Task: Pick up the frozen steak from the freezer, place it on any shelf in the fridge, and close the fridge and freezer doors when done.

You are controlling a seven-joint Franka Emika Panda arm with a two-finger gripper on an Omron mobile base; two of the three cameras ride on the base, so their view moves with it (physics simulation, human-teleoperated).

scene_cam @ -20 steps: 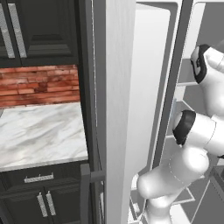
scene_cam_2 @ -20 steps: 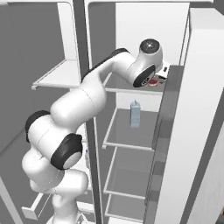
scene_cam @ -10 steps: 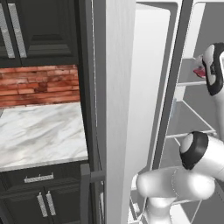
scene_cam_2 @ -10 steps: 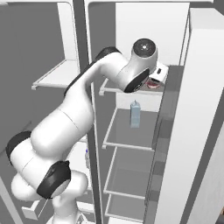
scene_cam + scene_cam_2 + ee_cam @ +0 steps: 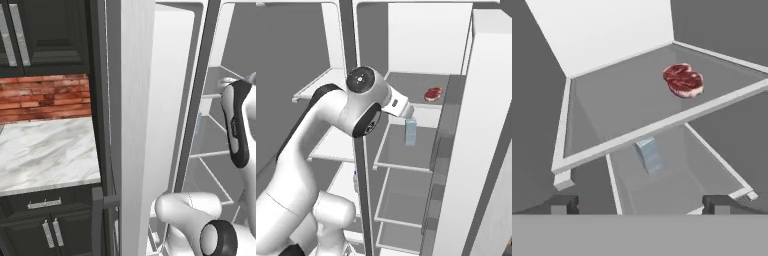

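Steak [image 5: 683,80], dark red with a paler rim, lies flat on the top grey shelf [image 5: 662,123] of the fridge [image 5: 421,60], toward the right side and close to the pale front edge; from the right base camera I see it [image 5: 433,93] as a small red slab near the right wall of the grey interior. My fingers [image 5: 641,205] stand spread wide, one dark tip [image 5: 562,204] low on the left and the other low on the right, with nothing between them, and they sit in front of and below that shelf's front edge, well apart from the meat. One shelf down a pale-blue carton [image 5: 648,155] stands upright, seen below the upper panel; in the right base view it [image 5: 411,131] stands near the middle of the second shelf, just past my hand. My white arm [image 5: 341,115] reaches from the lower left up into the fridge opening. Both doors stand open: the plain fridge door [image 5: 476,150] swings out at the right, and the freezer door [image 5: 137,125] fills the middle of the left base view, edge on. Left of that door I see a marble worktop [image 5: 47,152], a red brick wall strip [image 5: 45,97] above it, and dark cabinets [image 5: 47,35] above and below.
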